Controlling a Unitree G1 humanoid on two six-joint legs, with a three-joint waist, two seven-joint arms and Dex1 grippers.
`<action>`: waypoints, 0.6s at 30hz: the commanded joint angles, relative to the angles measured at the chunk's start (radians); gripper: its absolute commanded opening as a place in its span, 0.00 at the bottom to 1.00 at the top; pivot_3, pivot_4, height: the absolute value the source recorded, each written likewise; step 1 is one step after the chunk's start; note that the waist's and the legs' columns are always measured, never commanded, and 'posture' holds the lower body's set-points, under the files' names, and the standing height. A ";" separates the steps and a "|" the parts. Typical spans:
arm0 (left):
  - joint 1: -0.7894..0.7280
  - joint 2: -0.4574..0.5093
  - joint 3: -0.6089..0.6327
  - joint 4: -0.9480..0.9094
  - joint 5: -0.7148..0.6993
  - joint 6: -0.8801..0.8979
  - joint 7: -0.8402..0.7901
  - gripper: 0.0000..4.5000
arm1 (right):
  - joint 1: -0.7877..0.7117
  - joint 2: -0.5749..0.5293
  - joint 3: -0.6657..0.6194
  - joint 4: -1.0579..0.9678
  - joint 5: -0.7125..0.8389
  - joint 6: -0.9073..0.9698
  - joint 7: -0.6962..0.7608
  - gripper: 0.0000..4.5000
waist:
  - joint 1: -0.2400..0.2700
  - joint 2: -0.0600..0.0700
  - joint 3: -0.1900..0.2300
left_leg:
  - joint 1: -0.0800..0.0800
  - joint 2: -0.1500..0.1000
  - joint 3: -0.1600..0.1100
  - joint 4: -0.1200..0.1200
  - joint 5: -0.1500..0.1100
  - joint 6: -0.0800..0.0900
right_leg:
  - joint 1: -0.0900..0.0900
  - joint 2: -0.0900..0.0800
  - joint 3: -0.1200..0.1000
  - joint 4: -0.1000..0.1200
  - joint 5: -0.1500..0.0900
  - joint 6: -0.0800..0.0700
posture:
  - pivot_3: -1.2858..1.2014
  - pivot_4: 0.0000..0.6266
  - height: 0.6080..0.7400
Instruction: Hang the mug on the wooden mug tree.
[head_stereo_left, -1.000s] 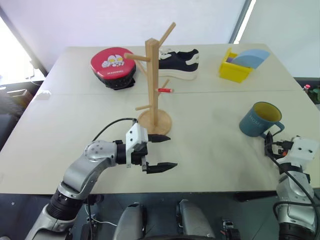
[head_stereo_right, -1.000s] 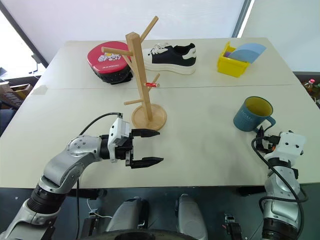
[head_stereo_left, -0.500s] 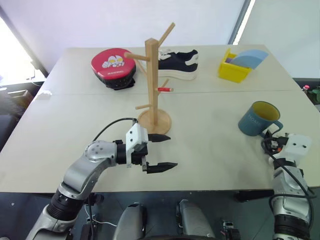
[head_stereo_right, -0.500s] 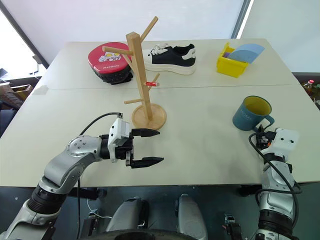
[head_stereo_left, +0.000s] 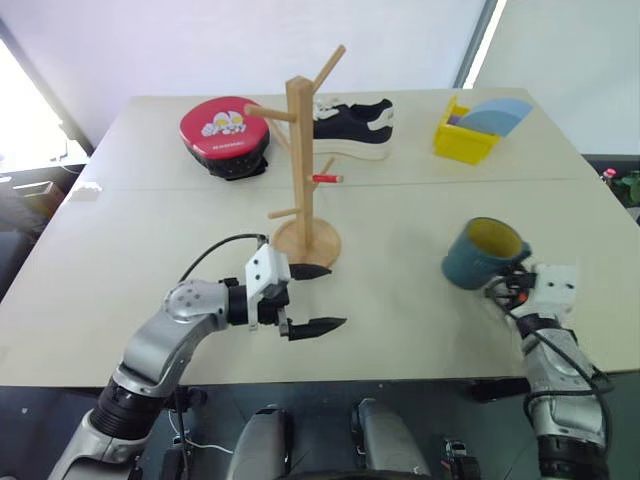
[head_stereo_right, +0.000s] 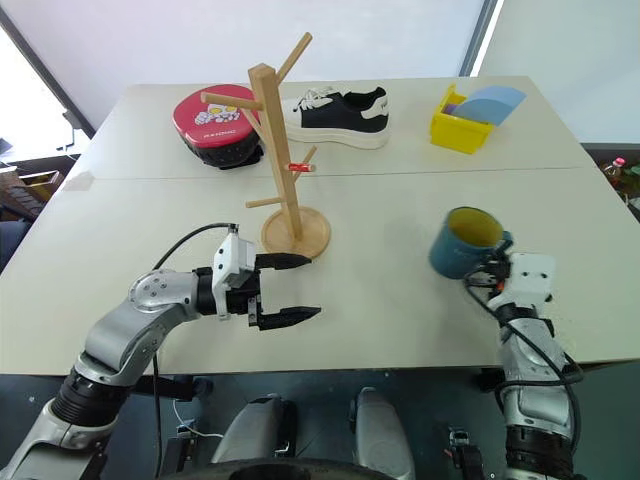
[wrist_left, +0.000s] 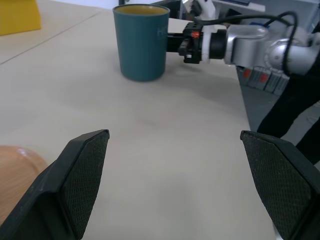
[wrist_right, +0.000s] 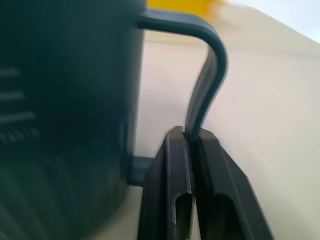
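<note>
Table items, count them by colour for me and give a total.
Teal-blue: 1, mug
Wood: 1, mug tree
Red: 1, round case
Black and white: 1, shoe
Yellow: 1, box
Total: 5

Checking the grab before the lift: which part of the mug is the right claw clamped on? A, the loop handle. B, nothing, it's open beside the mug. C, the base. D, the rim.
A: the right claw has its fingers pinched shut on the loop handle of the mug.
</note>
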 joint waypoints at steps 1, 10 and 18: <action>0.021 0.018 0.051 0.004 -0.012 -0.020 -0.002 1.00 | -0.014 -0.077 0.107 -0.220 -0.071 0.010 0.094 0.00 | 0.002 0.000 0.000 | 0.000 0.000 0.000 0.000 0.000 0.000 | 0.000 0.000 0.000 0.000 0.000 0.000 | 0.52 0.24 0.96; 0.050 0.031 0.191 0.093 -0.052 -0.052 -0.001 1.00 | -0.232 -0.156 0.276 -0.407 -0.130 0.173 0.219 0.00 | 0.021 -0.006 0.001 | -0.001 0.001 -0.004 0.001 0.000 0.000 | 0.001 0.002 -0.003 -0.001 0.000 0.000 | 0.52 0.24 0.96; 0.085 0.013 0.323 0.076 -0.141 -0.068 0.012 1.00 | -0.441 -0.146 0.330 -0.371 -0.152 0.251 0.272 0.00 | 0.010 -0.006 0.002 | -0.002 -0.001 -0.003 0.001 0.000 0.000 | -0.001 -0.005 -0.004 -0.001 0.000 0.000 | 0.52 0.24 0.96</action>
